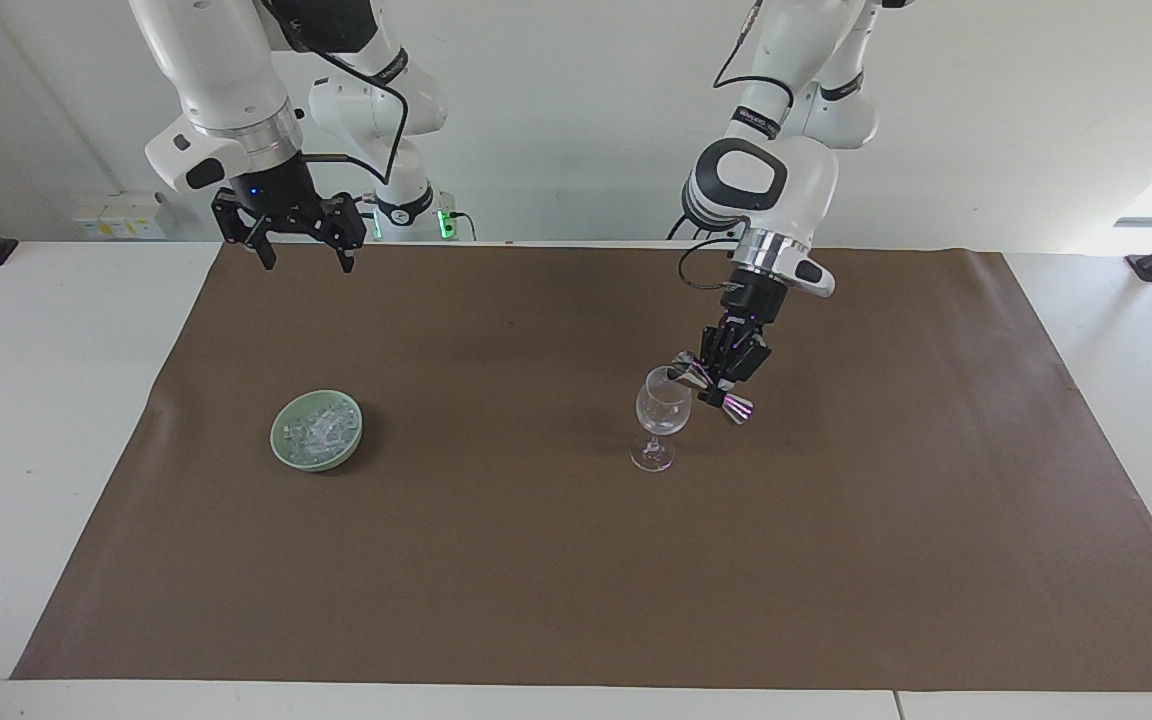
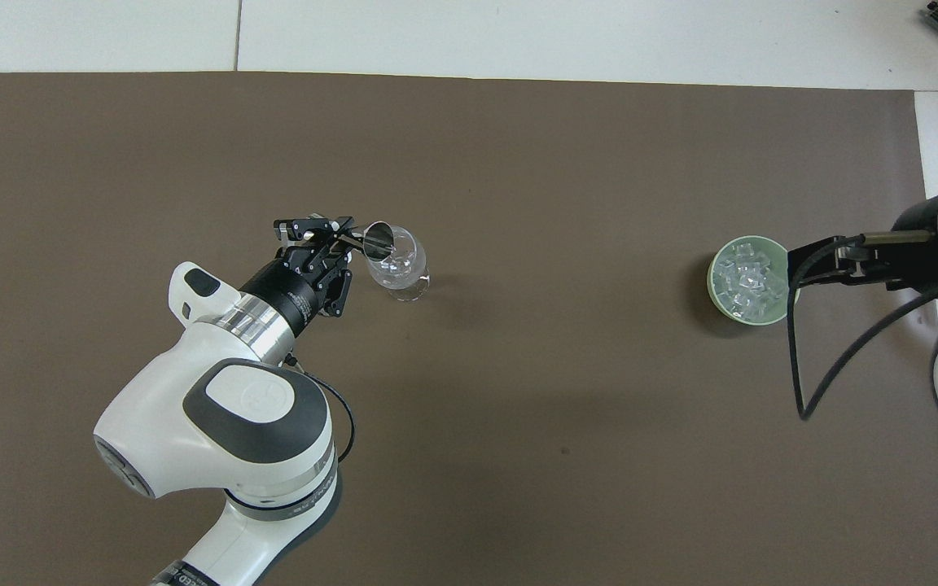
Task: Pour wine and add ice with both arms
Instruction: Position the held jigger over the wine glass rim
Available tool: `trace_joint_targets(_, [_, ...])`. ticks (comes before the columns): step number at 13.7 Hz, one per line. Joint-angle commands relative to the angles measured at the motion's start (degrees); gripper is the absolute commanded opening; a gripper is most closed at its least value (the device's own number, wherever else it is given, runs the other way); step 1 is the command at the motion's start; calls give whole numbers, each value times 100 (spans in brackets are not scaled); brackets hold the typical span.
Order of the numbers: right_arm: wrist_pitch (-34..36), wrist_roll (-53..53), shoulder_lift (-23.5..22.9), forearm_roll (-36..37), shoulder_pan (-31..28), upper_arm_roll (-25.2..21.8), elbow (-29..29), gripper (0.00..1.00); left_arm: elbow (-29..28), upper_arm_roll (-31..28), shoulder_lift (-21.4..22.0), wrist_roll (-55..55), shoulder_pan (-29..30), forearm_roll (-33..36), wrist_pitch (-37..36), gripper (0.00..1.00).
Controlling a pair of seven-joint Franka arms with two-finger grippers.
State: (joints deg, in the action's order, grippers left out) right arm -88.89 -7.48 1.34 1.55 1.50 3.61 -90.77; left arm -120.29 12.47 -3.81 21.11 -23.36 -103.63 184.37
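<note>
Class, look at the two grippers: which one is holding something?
The left gripper, shut on a small metal jigger tipped at the wine glass rim. The right gripper hangs open and empty near the bowl of ice.

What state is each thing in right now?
Left gripper: shut on metal jigger, tipped over the wine glass rim.
Wine glass: upright on the brown mat.
Ice: heaped in green bowl.
Right gripper: jaws open, waiting, holding nothing.

Left hand (image 2: 344, 238) tips a steel jigger (image 2: 378, 239) over the wine glass (image 2: 398, 266); right hand (image 2: 823, 262) hangs beside the bowl (image 2: 715, 295) of ice (image 2: 747, 281).
</note>
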Motion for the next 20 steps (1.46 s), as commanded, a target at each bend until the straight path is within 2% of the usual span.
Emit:
trace_joint_targets(1, [39,124,68,-6,-27,17,-64,100,225,-60,-102,-185,-90,54,169,0])
trace_joint_targets(3, [39,124,68,-6,-27,17,-64,100,313,-60,-164,-317,-90,54,396,0])
trace_joint_targets(20, [39,133,68,-6,-27,17,-64,100,463,-51,-322,-1327,-195,150,819,0])
